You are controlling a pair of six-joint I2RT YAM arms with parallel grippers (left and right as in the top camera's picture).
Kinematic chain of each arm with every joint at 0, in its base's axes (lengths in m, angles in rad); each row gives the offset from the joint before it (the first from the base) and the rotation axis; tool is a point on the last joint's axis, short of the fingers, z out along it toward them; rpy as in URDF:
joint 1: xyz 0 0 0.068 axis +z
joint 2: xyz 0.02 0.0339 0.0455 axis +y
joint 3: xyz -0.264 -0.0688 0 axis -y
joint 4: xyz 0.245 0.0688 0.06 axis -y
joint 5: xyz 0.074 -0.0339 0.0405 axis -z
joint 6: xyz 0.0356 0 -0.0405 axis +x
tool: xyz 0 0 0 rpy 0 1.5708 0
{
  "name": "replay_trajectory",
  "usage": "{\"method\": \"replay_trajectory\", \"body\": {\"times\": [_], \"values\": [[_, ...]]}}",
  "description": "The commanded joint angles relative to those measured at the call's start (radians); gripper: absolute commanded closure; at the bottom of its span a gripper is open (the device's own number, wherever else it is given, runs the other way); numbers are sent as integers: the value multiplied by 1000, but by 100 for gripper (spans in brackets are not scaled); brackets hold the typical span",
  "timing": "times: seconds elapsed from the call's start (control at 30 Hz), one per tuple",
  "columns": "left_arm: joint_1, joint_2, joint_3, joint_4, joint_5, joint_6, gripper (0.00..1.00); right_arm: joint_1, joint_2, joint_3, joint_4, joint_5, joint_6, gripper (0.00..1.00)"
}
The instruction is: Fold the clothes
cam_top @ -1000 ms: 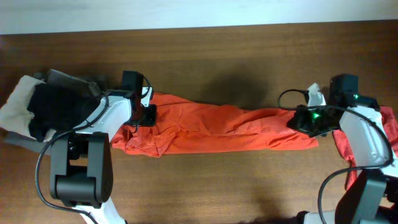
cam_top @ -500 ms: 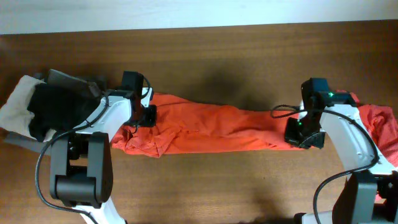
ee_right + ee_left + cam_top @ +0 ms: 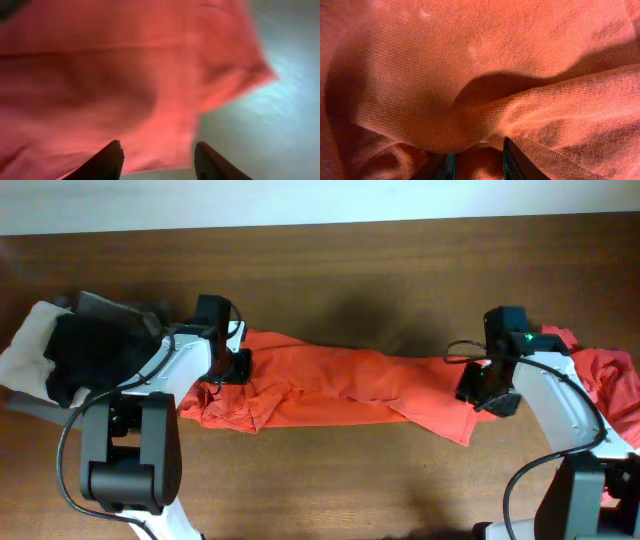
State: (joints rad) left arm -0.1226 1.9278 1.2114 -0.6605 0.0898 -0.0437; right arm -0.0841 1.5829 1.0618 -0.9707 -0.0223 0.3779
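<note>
An orange-red garment (image 3: 340, 385) lies stretched in a long, wrinkled band across the middle of the table. My left gripper (image 3: 232, 365) is at its left end, shut on a fold of the cloth (image 3: 470, 65), which fills the left wrist view and bunches between the fingers (image 3: 511, 162). My right gripper (image 3: 487, 385) hovers over the garment's right end with its jaws apart and nothing between them. In the right wrist view the cloth's edge (image 3: 125, 65) lies loose below the gripper (image 3: 157, 160). A second red garment (image 3: 610, 380) lies crumpled at the far right.
A heap of black and cream cloth (image 3: 70, 355) sits at the left edge, beside my left arm. The brown wooden table (image 3: 350, 480) runs along the front, and its far edge meets a white surface (image 3: 300, 205).
My right gripper has opened and let go of the garment's right end, whose corner now droops toward the table's front. Before that the right arm shifted leftward. The left arm has not moved.
</note>
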Motion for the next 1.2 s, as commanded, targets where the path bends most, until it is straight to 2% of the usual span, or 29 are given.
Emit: {"method": "replay_trajectory", "body": {"times": [0.0,0.1,0.33,0.6,0.73,1.0,1.17], "values": [[-4,-10,-11,-5,-7,23,69,4,-4,-3,11,-133,-85,45],[-4,-9,-11,-6,-8,23,69,-6,-1,-4,7,-76,-48,41],[-4,-9,-11,-5,-7,23,69,-101,29,-40,-43,-91,-49,39],[-4,-9,-11,-5,-7,23,69,-173,67,-124,117,-157,-65,41],[-4,-9,-11,-4,-7,23,69,-179,82,-153,240,-214,-115,50],[-4,-9,-11,-4,-7,23,69,-179,100,-157,318,-258,-138,54],[-4,-10,-11,-5,-7,23,69,-179,105,-158,319,-201,-138,67]]}}
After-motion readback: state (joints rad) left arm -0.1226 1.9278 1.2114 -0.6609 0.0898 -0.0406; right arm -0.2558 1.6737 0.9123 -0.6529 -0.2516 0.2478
